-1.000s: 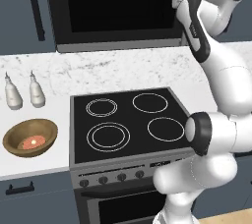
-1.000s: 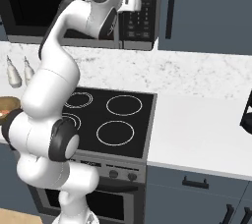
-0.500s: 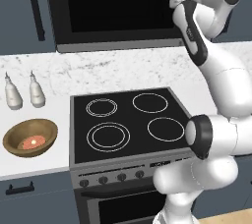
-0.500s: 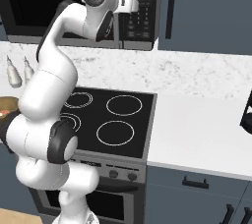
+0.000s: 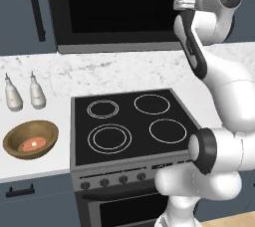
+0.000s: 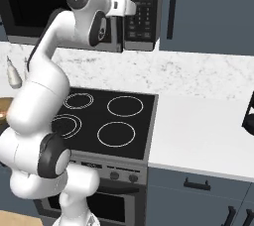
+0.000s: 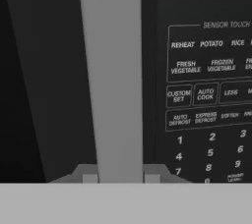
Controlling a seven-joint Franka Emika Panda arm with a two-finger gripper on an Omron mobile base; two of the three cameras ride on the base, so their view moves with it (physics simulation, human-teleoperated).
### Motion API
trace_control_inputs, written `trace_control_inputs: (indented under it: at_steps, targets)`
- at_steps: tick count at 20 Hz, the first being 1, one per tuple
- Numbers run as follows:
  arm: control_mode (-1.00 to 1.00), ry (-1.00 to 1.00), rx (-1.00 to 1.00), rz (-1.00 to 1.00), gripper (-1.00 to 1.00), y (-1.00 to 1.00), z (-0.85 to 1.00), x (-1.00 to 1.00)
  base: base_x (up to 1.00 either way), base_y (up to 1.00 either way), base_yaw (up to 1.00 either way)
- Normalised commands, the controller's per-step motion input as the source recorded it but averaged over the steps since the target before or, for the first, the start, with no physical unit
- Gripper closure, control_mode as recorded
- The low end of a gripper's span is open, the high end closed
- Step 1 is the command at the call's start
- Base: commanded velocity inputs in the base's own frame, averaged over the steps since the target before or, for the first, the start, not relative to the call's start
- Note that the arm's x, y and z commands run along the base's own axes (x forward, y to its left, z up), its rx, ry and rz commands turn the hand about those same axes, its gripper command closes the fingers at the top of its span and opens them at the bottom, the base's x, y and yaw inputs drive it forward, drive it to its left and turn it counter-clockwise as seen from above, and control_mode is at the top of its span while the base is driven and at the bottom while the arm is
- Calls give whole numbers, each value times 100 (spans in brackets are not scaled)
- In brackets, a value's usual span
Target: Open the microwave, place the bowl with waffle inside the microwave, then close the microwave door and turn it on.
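The microwave point(image 5: 124, 12) hangs above the stove with its door point(image 5: 119, 9) slightly ajar. My gripper point(image 7: 120, 176) is at the door's right edge, shut on the vertical grey door handle point(image 7: 112, 75); its fingertips point(image 7: 89, 177) sit on either side of the bar. To the right of the handle is the dark button panel point(image 7: 206, 95). From the right base the gripper point(image 6: 130, 8) sits against the handle beside the panel point(image 6: 141, 7). The brown bowl point(image 5: 31, 139) with the reddish-orange waffle point(image 5: 33, 144) rests on the counter left of the stove.
A black four-ring stove point(image 5: 129, 121) lies under the arm. Two pale bottles point(image 5: 12, 94) stand behind the bowl. White marble counter point(image 6: 198, 131) stretches right of the stove, with a dark object point(image 6: 248, 113) at its far right edge. Dark cabinets flank the microwave.
The jaws have closed from open onto the door handle. The hand has shifted slightly back from the microwave; the bowl has not moved, but the door has started to swing open.
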Motion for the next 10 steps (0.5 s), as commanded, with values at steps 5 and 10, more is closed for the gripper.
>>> trace_control_inputs:
  at_steps: [5,10]
  targets:
    - [-100,1,-4,-13,100,7,-14,-83,0,0,0]
    - [-100,3,-5,-14,100,16,-24,-83,0,0,0]
